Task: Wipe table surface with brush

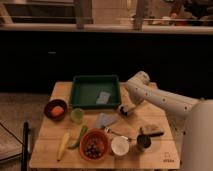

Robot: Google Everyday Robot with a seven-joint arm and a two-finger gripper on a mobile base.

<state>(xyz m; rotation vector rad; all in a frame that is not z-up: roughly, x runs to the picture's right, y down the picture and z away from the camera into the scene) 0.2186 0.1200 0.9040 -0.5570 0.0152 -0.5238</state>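
Camera view: jaws low over table surface (pixel 161 118), beside green tray (pixel 74 93).

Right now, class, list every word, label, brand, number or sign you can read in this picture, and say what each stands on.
Small dark mark in the near right corner of the table: too blurred to read.
Green tray: no text seen.
The hand, low over the table by the tray's near right corner: no text seen.
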